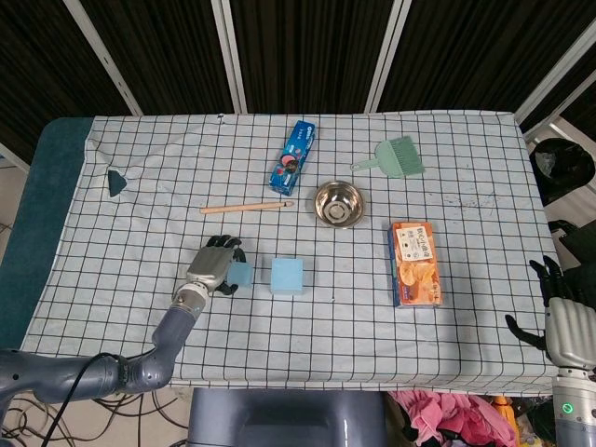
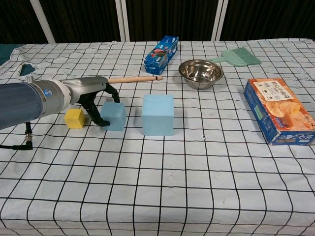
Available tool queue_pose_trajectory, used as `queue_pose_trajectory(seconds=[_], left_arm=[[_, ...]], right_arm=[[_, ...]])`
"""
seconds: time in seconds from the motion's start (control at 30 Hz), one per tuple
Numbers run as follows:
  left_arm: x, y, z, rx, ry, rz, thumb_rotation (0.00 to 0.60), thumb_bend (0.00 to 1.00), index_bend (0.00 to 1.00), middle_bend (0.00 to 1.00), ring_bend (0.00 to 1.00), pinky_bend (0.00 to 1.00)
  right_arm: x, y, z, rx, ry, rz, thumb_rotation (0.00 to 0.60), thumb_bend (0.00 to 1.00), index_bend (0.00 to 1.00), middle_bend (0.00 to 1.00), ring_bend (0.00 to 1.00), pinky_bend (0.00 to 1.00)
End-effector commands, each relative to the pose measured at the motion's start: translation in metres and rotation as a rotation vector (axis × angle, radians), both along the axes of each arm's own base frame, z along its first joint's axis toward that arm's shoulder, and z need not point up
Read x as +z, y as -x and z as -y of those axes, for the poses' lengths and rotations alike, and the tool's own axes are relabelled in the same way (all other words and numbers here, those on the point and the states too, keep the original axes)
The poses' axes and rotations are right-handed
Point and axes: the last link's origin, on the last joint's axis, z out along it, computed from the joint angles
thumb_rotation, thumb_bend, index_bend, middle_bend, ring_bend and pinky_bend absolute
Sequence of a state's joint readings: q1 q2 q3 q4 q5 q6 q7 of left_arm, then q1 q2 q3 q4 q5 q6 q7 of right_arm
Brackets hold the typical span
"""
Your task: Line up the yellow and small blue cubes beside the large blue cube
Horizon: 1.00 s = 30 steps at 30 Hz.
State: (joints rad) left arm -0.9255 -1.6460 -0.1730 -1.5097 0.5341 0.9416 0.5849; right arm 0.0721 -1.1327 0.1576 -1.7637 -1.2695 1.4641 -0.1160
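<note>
Left hand (image 2: 96,101) fingers (image 2: 93,114) curl around the small blue cube (image 2: 114,116)

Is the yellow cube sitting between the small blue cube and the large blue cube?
No. The yellow cube sits on the outer side of the small blue cube, away from the large blue cube.
</note>
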Motion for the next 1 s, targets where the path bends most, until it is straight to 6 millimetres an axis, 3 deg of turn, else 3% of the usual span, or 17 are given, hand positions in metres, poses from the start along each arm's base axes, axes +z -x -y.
queue_pose_trajectory(seconds=[0.03, 0.73, 1.0], left_arm=[[-0.0002, -0.001, 0.0005, -0.002, 0.001, 0.001, 0.6, 0.29, 0.48, 0.13, 0.0, 0.0], [0.0003, -0.0013, 0.0017, -0.005, -0.004, -0.001, 0.6, 0.29, 0.48, 0.13, 0.0, 0.0], [0.0006, -0.0102, 0.0037, -0.022, -0.016, 0.012, 0.6, 0.3, 0.48, 0.13, 0.0, 0.0]], right_arm=[[-0.0003, -0.0001, 0.0, 0.0, -0.002, 0.0, 0.6, 0.19, 0.1, 0.02, 0.17, 0.12], [0.0012, -0.0011, -0.0004, 0.004, 0.005, 0.004, 0.6, 0.19, 0.1, 0.02, 0.17, 0.12], [0.0029, -0.0007, -0.0008, 0.004, 0.011, 0.008, 0.6, 0.19, 0.1, 0.02, 0.17, 0.12]])
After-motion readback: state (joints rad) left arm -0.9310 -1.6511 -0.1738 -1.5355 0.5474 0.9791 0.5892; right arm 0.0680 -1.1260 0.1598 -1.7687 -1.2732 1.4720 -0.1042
